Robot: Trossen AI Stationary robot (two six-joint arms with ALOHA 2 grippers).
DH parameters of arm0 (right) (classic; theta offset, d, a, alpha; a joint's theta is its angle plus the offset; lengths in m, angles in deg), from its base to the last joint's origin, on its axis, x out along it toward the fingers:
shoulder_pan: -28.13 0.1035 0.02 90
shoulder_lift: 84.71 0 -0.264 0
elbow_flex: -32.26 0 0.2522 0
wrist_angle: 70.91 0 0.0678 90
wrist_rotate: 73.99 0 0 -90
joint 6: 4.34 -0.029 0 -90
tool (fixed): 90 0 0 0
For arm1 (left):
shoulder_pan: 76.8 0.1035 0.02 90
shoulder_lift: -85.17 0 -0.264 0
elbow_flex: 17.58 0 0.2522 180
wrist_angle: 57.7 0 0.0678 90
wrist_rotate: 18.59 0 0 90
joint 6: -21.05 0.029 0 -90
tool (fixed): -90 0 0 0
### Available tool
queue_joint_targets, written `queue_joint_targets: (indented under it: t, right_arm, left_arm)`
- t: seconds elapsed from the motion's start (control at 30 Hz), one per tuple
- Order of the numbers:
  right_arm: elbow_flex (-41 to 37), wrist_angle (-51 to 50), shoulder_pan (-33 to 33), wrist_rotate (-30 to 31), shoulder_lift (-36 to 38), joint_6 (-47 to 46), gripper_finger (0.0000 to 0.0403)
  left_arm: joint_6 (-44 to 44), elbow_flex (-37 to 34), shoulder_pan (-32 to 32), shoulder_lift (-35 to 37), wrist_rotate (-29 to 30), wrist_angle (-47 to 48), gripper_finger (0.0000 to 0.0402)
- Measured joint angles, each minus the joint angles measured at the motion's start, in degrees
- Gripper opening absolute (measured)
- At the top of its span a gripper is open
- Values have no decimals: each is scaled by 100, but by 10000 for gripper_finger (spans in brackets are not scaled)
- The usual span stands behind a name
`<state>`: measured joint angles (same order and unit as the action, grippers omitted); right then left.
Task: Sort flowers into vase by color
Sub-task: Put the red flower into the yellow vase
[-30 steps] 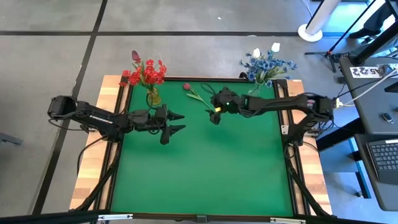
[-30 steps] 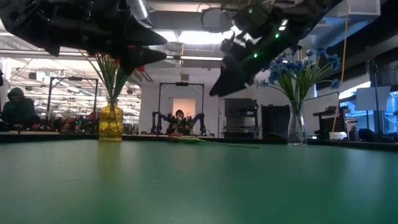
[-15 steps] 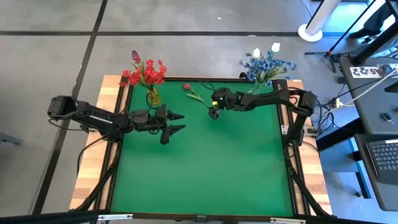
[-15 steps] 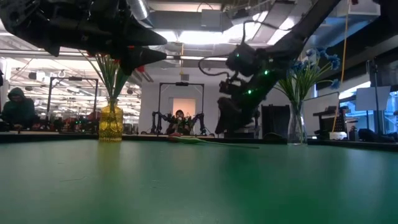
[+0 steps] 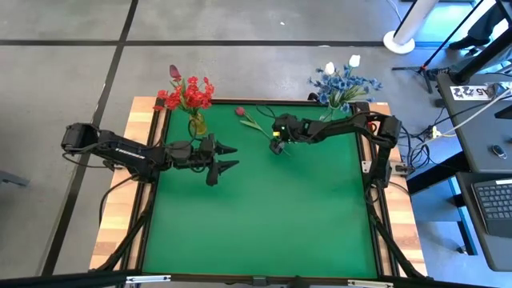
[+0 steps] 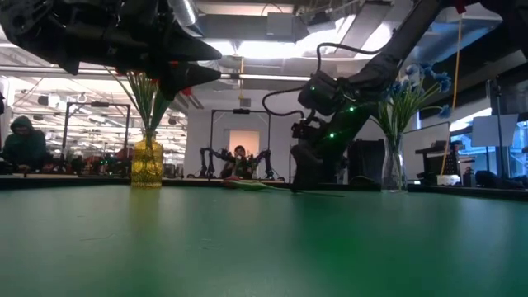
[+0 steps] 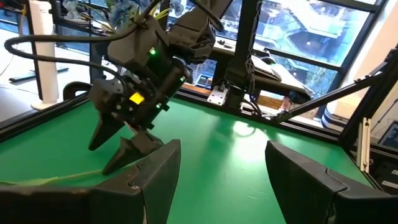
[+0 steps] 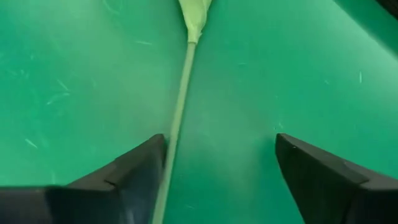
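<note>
A red-pink tulip (image 5: pixel 240 112) lies flat on the green mat, its green stem (image 8: pixel 179 112) running toward the table's right. My right gripper (image 5: pixel 276 146) points down at the stem's free end, open. The stem lies between its fingers, close beside one finger (image 8: pixel 134 171). My left gripper (image 5: pixel 226 158) hovers open above the mat, to the left of the tulip, next to the yellow vase (image 5: pixel 196 124) of red blossoms (image 5: pixel 188 94). A clear vase (image 6: pixel 393 165) at the far right holds blue blossoms (image 5: pixel 342 86) and white tulips (image 5: pixel 330 68). My right gripper comes from above with its open fingers on either side of the tulip's stem (image 8: pixel 168 165) near its free end, the fingers across the stem. Whether the nearer finger touches the stem, I cannot tell. The tulip lies flat on the mat.
Both vases stand at the mat's far edge (image 5: pixel 264 102). The mat's middle and near half (image 5: pixel 256 216) hold no objects. Wooden strips and black frame rails (image 5: pixel 372 160) border the mat. A person sits in the room behind the table (image 6: pixel 21 140).
My right gripper has come down from well above the mat to the table, over the tulip stem's free end, and its arm has folded in toward the far right corner. The tulip and my left gripper have kept still.
</note>
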<state>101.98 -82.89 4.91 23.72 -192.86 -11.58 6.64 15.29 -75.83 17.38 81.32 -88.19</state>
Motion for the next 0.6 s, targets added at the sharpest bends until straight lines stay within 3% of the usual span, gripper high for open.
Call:
queue_joint_targets:
  t: [0.3,0.6]
  right_arm:
    - [19,-336,4,120,11,14,194]
    - [21,-527,-7,-293,21,38,84]
  left_arm:
    - [-7,0,0,0,109,7,229]
    - [-56,0,0,0,111,7,229]
